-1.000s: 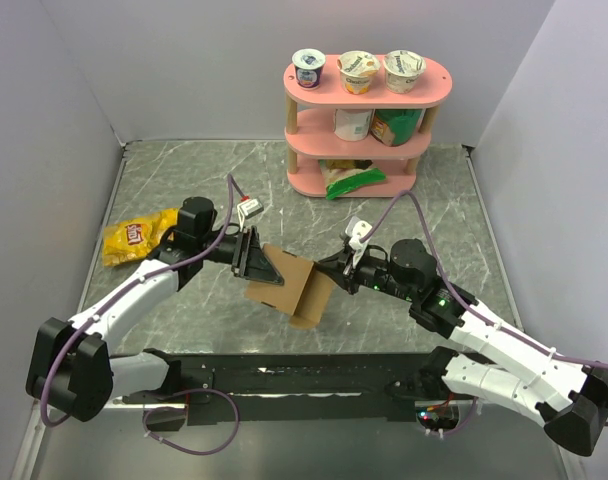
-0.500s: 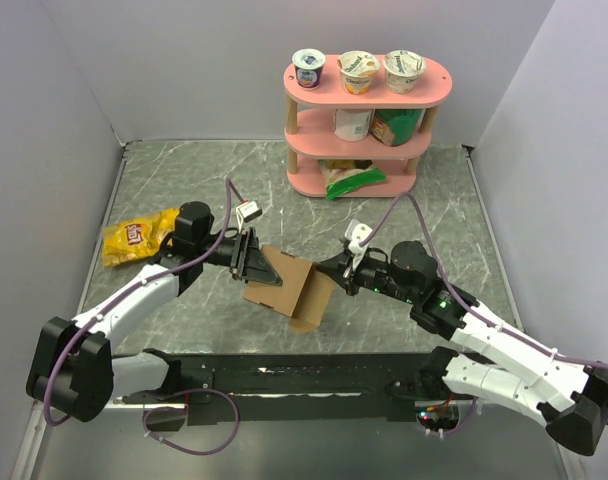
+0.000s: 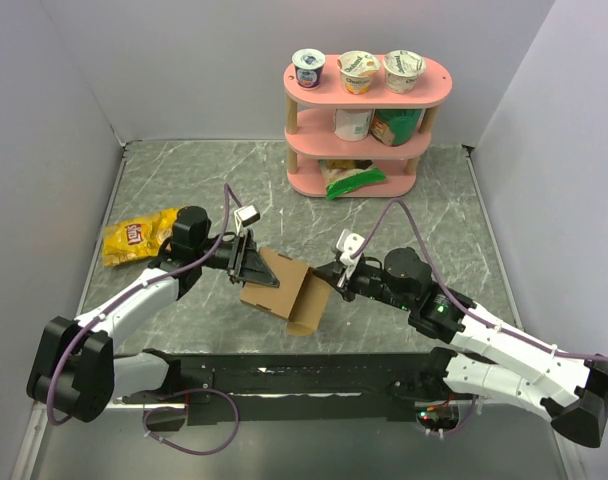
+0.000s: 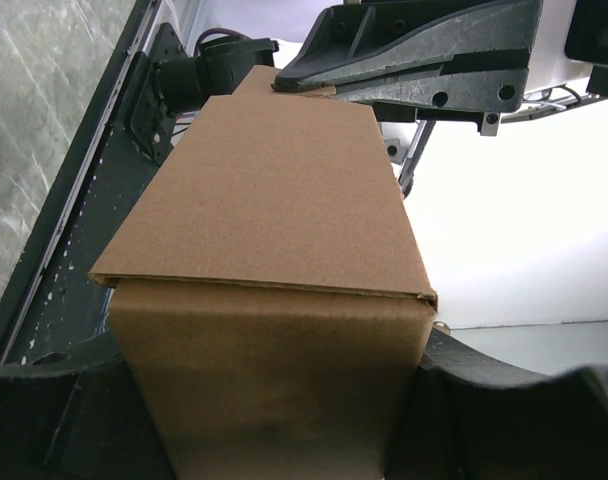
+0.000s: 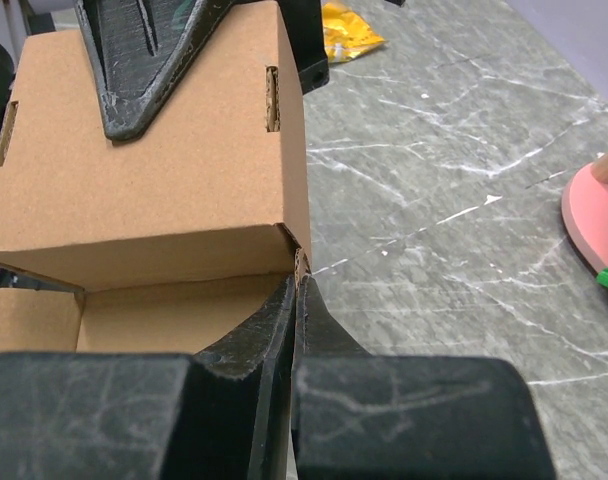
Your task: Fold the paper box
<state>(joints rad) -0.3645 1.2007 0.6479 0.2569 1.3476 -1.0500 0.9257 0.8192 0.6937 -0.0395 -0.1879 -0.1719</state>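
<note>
Left gripper (image 3: 252,263) has its jaws spread wide across the paper box (image 3: 282,288) and clamps it from both sides. Its wrist view shows the dark fingers (image 4: 46,420) pressed against the two side walls of the near end.

The box hangs off the marble table (image 3: 184,180), near the middle of the near half, between the two arms. Its long axis runs from the left gripper toward the right one, slanting a little toward the near edge, and its open end faces right.

At that end, the right gripper (image 3: 327,277) is fully closed, nipping the thin edge of one cardboard wall at a corner.

From the left wrist only closed brown panels appear: one long flat face stretching away to the right gripper's tips, with a fold line across it. The right wrist view alone looks into the open mouth, showing the hollow inside, a loose flap low on the left, and two small slots in the upper face. The overhead view alone shows the tilt, with one flap hanging toward the near edge.
</note>
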